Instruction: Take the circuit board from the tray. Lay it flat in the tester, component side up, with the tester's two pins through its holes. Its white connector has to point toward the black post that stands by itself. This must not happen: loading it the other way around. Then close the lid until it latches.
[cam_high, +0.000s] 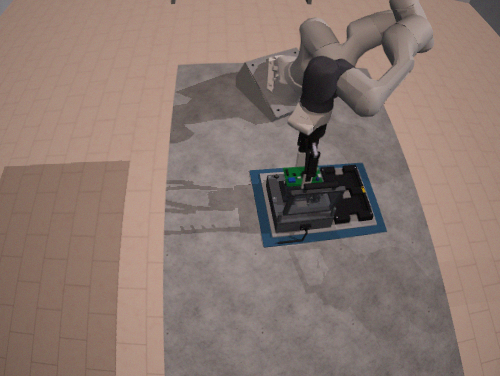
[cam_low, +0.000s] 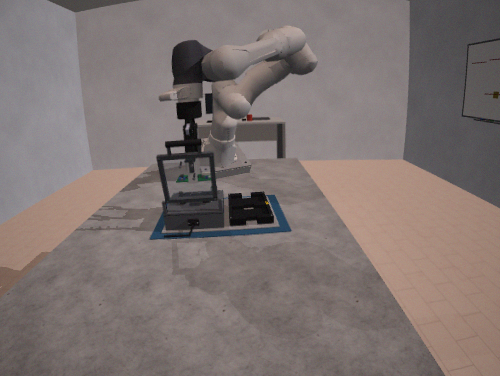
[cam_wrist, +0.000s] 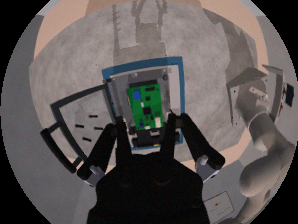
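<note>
My gripper (cam_high: 306, 181) (cam_low: 192, 176) (cam_wrist: 146, 108) is shut on the green circuit board (cam_high: 296, 172) (cam_low: 202, 178) (cam_wrist: 150, 105), fingers at its long edges. The board hangs roughly level above the tester (cam_high: 307, 221) (cam_low: 207, 219) (cam_wrist: 117, 95), component side up. Its white connector (cam_wrist: 158, 121) is at the tray-side end, lower right in the wrist view. A small dark post (cam_high: 276, 176) (cam_wrist: 165, 77) stands at the tester's far corner from the tray, robot side. The lid (cam_low: 213, 175) (cam_wrist: 58, 120) stands open. The two pins cannot be made out.
The black tray (cam_high: 360, 202) (cam_low: 250, 220) stands beside the tester on a blue-bordered mat (cam_high: 379, 225) (cam_low: 282, 220) (cam_wrist: 181, 85). The raised lid's handle (cam_low: 182, 144) (cam_wrist: 57, 150) reaches up on the side away from the robot base. A cable (cam_high: 295, 242) (cam_low: 180, 235) leaves the tester there.
</note>
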